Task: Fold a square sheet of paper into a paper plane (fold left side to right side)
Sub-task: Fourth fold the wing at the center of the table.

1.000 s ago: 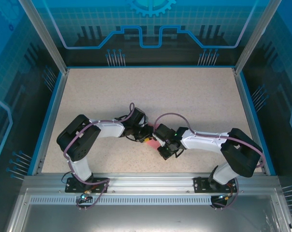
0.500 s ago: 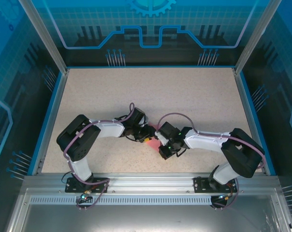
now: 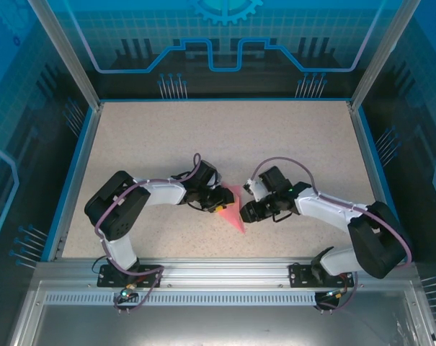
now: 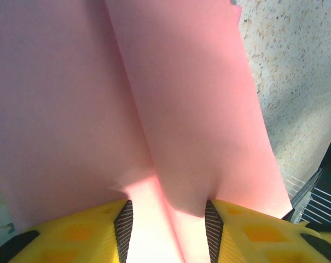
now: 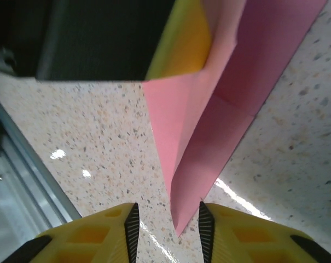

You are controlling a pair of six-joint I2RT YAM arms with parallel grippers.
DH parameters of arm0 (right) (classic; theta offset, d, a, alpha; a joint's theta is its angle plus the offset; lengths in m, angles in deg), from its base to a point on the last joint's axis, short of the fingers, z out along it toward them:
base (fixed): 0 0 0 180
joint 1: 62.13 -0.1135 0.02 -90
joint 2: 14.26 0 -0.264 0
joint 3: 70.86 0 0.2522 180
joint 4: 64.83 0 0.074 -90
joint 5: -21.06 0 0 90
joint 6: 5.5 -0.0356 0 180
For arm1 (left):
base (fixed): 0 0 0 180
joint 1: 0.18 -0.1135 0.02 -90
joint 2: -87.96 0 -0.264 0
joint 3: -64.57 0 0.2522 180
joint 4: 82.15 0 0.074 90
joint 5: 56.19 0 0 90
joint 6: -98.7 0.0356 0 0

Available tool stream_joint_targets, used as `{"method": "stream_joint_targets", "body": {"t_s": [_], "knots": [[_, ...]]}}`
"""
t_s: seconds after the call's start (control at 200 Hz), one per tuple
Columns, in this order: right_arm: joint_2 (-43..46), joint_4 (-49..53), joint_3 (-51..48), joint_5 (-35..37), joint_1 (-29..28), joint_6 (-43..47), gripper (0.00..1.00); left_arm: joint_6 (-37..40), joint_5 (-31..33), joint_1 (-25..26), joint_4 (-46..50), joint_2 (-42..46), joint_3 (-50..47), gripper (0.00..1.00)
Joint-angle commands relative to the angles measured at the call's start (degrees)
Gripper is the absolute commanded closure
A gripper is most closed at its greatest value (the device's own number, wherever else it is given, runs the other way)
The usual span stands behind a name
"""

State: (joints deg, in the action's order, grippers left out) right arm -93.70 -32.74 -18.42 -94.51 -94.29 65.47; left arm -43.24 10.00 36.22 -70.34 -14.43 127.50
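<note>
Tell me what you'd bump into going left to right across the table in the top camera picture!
left arm → left gripper → pink paper plane → right gripper → right arm

A pink-red sheet of paper [image 3: 233,213], folded to a narrow shape, is seen lying on the speckled tabletop [image 3: 290,144], its point directed toward the near edge. The left hand [image 3: 216,200] is placed over the sheet's wider far-left part. The right hand [image 3: 248,213] is set just beside the sheet's right edge. Both arms are bent inward toward the middle of the tabletop.
</note>
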Motion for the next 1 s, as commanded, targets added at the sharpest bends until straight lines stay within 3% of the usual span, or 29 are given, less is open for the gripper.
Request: {"method": "stream_joint_targets", "body": {"t_s": [0.0,0.205,0.48,0.815,0.995], "knots": [[-2.7,-6.3,-0.3,-11.3,3.8,-0.1,0.62,1.4,1.4,0.2,3.4,0.0,0.6,0.57],[-8.9,-12.0,2.0,-15.8,8.0,-1.6,0.62,1.3,1.6,0.2,3.4,0.2,0.5,0.57],[-13.7,-13.7,4.2,-17.0,8.5,-1.8,0.64,1.5,1.4,0.2,3.7,0.0,0.9,0.57],[-17.5,-12.6,5.4,-14.3,8.5,-0.6,0.91,1.5,1.5,0.2,4.0,0.1,1.2,0.57],[-19.5,-11.2,6.4,-12.2,8.6,0.8,0.95,1.5,1.5,0.2,4.1,0.2,1.1,0.57]]}}
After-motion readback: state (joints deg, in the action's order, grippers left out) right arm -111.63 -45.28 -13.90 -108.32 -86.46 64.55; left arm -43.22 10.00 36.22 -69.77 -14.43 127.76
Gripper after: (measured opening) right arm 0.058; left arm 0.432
